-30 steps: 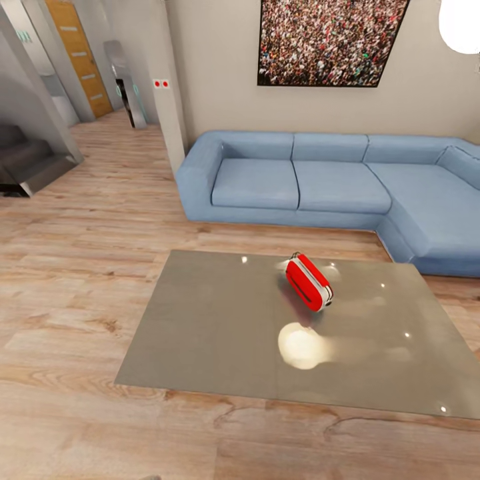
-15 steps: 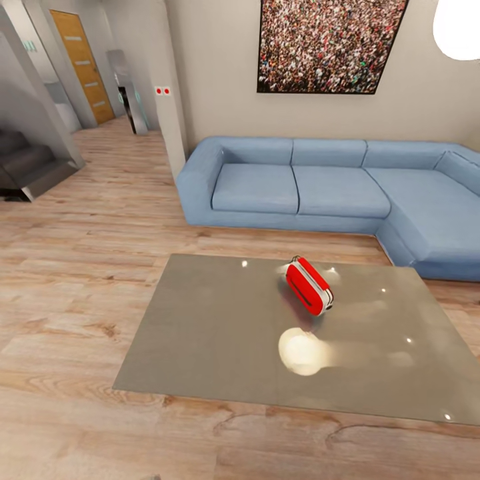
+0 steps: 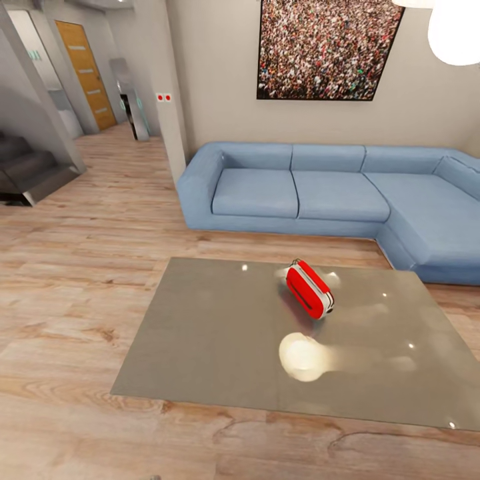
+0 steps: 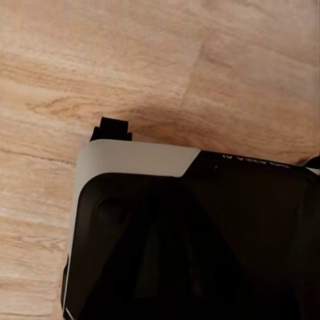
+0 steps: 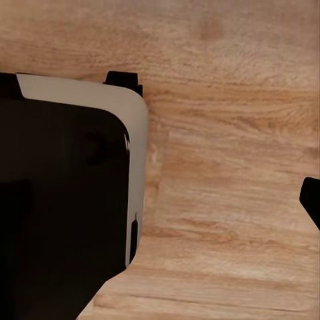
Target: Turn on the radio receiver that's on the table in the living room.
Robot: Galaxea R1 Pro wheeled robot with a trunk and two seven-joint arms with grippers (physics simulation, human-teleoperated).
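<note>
Standing on the far right part of the table [image 3: 220, 347], a little right of the middle of the head view, the radio receiver [image 3: 308, 288] rests on its narrow edge and turns one long red face toward the camera. It looks like a small hard box with a pale band around its rim and a red handle on top. I judge it to be light and stiff, with a smooth shell that may slip or tip over if it is pushed from the side, because its base is narrow. To switch it on, a gentle press on its top or on its face seems safer than a grip; if it must be held, the handle or the two broad faces are the places to take. Which part is the switch is too small to tell.

The tabletop is low, grey and glossy. It mirrors the pendant lamp [image 3: 455, 30] as a bright spot just in front of the radio, so I expect the surface gives little friction.

Behind the table a blue L-shaped sofa [image 3: 320, 190] runs along the white wall, under a framed crowd picture [image 3: 328, 48]. Light wood plank floor [image 3: 73, 280] lies all around, and at the upper left a hallway leads to an orange door [image 3: 83, 63] beside dark stairs [image 3: 27, 167].

Both wrist views look down on the floor and the robot's dark base [image 4: 193, 240]; whether either gripper is spread or pressed together, I cannot tell.
</note>
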